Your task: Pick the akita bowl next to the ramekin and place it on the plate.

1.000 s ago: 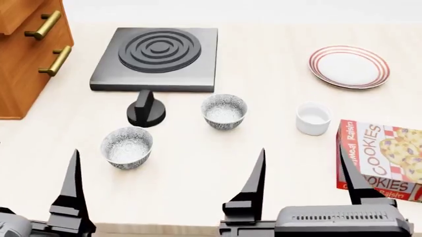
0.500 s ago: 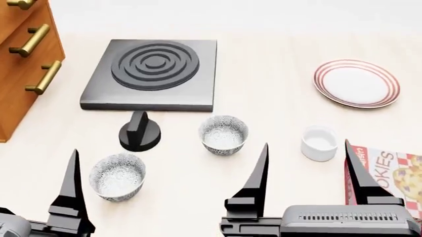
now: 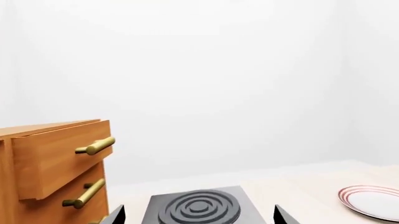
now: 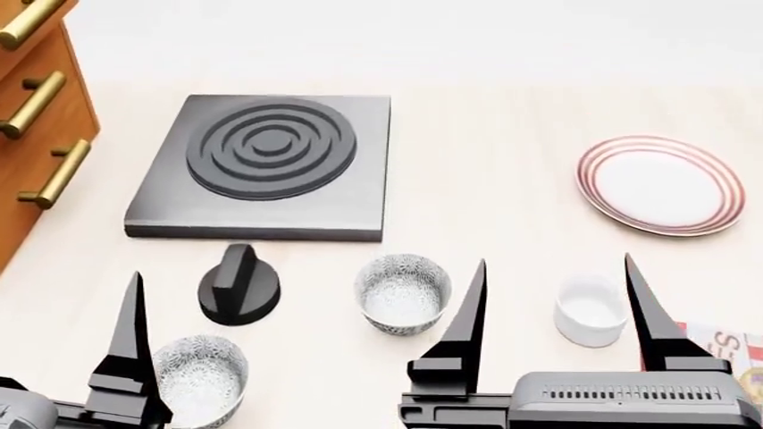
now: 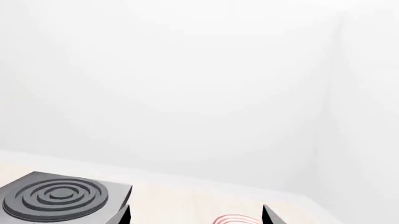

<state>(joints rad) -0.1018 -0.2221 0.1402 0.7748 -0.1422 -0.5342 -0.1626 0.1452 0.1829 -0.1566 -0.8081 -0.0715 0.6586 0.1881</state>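
Observation:
The akita bowl (image 4: 403, 293), grey-speckled with a pale centre, stands on the counter left of the white ramekin (image 4: 591, 310). Far right lies the red-ringed plate (image 4: 662, 184), also seen in the left wrist view (image 3: 374, 200) and, as a sliver, in the right wrist view (image 5: 237, 219). My right gripper (image 4: 555, 261) is open, its two dark fingers wide apart; in the head view they stand either side of the ramekin, and the bowl is just left of the left finger. My left gripper (image 3: 198, 215) is open and empty, and one of its fingers (image 4: 129, 340) stands by a second patterned bowl (image 4: 197, 379).
A black burner slab (image 4: 264, 165) lies at the back left, with a black knob (image 4: 238, 286) in front of it. A wooden drawer unit with brass handles (image 4: 36, 107) stands at the left edge. A cookie box corner (image 4: 727, 347) shows at the lower right.
The head view has shifted forward: bowls, ramekin, plate and burner all sit lower in the picture, and the cookie box has nearly left it. Both grippers hold the same pose.

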